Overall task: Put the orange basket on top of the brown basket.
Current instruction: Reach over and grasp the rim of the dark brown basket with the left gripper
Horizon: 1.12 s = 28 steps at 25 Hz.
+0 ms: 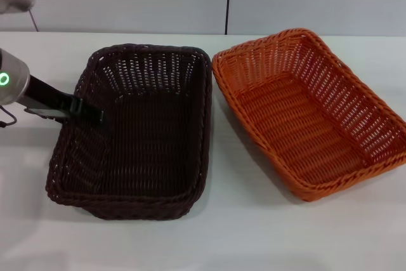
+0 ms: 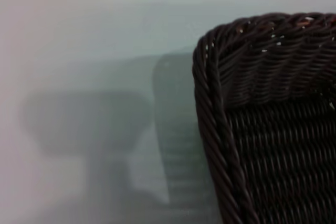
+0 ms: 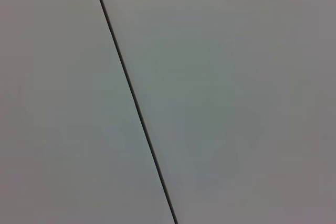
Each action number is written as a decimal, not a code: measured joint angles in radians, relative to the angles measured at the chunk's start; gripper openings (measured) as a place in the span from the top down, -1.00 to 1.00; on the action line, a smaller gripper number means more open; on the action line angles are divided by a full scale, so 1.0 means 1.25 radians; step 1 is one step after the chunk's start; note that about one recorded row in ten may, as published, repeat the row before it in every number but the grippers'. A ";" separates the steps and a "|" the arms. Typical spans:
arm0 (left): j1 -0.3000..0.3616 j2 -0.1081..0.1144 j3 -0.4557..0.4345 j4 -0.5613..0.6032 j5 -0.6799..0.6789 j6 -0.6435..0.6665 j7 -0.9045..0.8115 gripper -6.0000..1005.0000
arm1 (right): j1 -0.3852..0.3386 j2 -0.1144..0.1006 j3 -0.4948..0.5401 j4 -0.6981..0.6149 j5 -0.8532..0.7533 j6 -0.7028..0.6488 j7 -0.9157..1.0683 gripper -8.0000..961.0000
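left gripper [image 1: 89, 111] sits at the left rim of the brown basket [image 1: 136, 131], tips at or over the braid; can't tell its opening or whether it grips. probably steadying the base. orange basket [image 1: 311, 109] lies just right of the brown basket, apart, not yet stacked. right gripper not visible. no labels or writing.

The brown basket [image 1: 136, 132] is woven wicker-style strand with a faint sheen (its braided rim looks ropy and ridged in the left wrist view). At its three o'clock, the orange basket [image 1: 311, 111] has the same ribbed weave. The table [image 1: 254, 239] is smooth, matt white.
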 joint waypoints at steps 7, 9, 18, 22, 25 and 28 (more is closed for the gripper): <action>0.000 -0.010 0.003 0.001 0.011 0.011 0.008 -0.63 | 0.002 -0.002 0.000 0.000 0.000 0.010 -0.001 -0.39; 0.000 -0.010 0.003 0.000 0.012 0.011 0.009 -0.49 | 0.002 -0.003 0.000 0.000 0.000 0.011 -0.001 -0.39; -0.004 -0.006 0.003 -0.008 0.012 0.003 0.016 0.23 | 0.001 -0.003 0.000 0.004 0.000 0.012 -0.001 -0.39; -0.004 -0.005 0.003 -0.022 0.013 -0.001 0.017 0.36 | -0.001 -0.002 0.000 0.005 0.000 0.012 -0.001 -0.39; -0.002 -0.003 0.002 -0.035 0.012 -0.011 0.021 0.45 | -0.002 -0.002 0.000 0.006 0.000 0.013 -0.001 -0.39; -0.002 -0.002 -0.002 -0.039 0.012 -0.020 0.031 0.54 | -0.003 -0.001 0.000 0.006 0.000 0.013 -0.001 -0.39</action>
